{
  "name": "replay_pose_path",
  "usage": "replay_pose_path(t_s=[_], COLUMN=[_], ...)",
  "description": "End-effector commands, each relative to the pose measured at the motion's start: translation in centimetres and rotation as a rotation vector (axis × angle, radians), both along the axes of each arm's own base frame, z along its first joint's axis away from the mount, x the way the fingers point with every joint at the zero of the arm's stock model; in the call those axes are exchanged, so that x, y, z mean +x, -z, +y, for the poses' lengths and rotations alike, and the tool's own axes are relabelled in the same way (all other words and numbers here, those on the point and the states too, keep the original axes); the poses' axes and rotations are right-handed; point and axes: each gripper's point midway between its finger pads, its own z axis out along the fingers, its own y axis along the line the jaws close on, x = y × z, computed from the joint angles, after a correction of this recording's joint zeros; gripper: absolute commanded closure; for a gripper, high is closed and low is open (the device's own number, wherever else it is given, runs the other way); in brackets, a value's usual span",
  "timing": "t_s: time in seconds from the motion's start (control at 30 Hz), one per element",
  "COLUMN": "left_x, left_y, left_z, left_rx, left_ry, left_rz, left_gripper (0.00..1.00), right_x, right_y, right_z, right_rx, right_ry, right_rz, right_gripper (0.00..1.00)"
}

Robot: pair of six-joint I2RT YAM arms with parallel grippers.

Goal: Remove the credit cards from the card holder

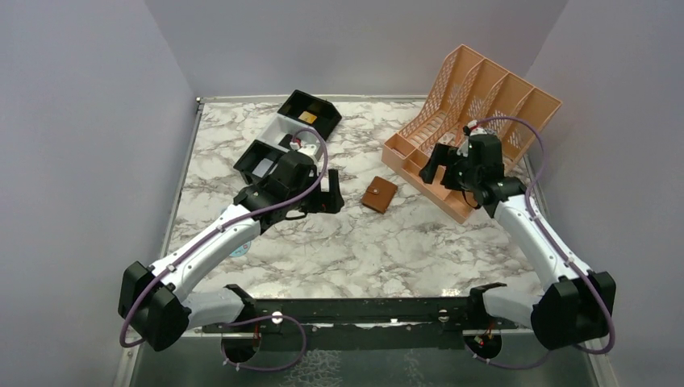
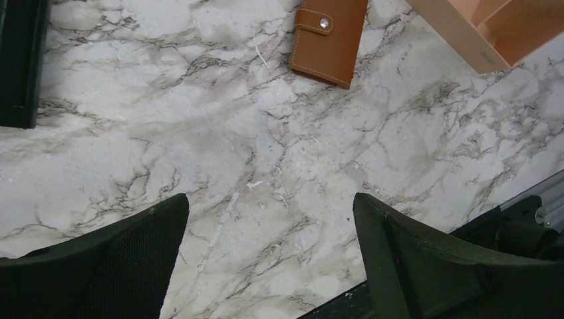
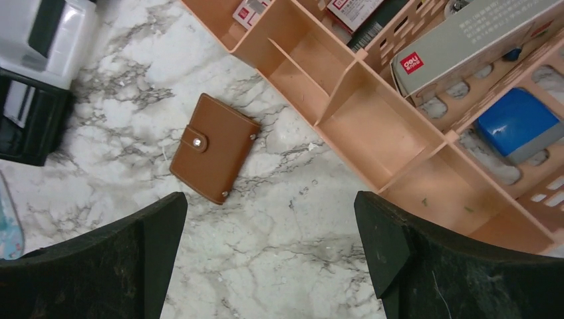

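ok so here's where i'm at with the rig right now. the card holder (image 1: 379,194) is lying flat on the marble table (image 1: 347,250), roughly in the middle, between my two arms. it's the brown leather one and it's folded shut with the snap tab fastened, so its inside is hidden. it sits near the front corner of the peach desk organizer (image 1: 484,97) but isn't touching it. the left gripper (image 2: 269,199) hangs over bare marble just to the left of the holder, fingers spread wide apart with nothing between them. in its wrist view the holder is up at the top edge, well clear of the fingertips. the right gripper (image 3: 269,199) is over by the organizer's front edge, jaws wide apart too and gripping nothing. its camera looks down on the holder just ahead and to the left. the organizer has a grey box (image 3: 465,40) and something blue (image 3: 519,123) in its slots. the black-and-white tray (image 1: 282,133) is off to the far left, behind the left arm, and there's a small tan bit (image 1: 307,118) in its far compartment — too small to tell what it is.
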Motion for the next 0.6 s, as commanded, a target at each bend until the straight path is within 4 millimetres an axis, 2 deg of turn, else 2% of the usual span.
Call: replay_pose_path(t_s=[0.0,0.1,0.17,0.23,0.4,0.57], left_x=[-0.1,-0.1,-0.1,-0.1,-0.3,-0.5], left_y=[1.5,1.8,1.7,1.6,1.5,1.1], left_z=[-0.5,-0.2,-0.1,0.2,1.1,1.6], left_rx=[0.0,0.01,0.015,0.019,0.023,0.019], left_ry=[-0.042,-0.049,-0.053,-0.057,-0.094,-0.102], left_rz=[0.016,0.013,0.004,-0.006,-0.028,-0.044], left_gripper=[0.04,0.04,0.04,0.04,0.03,0.03], right_x=[2.7,4.3,5.9,7.2,9.0,10.9], right_y=[-2.0,-2.0,-1.8,-1.3,1.1,3.5], right_z=[1.7,4.4,4.9,5.5,9.3,9.8], right_rx=[-0.022,0.025,0.008,-0.04,-0.066,-0.156], right_ry=[-0.138,-0.289,-0.306,-0.316,-0.452,-0.43], right_rz=[-0.035,-0.059,-0.058,-0.054,-0.016,0.016], right_gripper=[0.01,0.01,0.0,0.0,0.01,0.01])
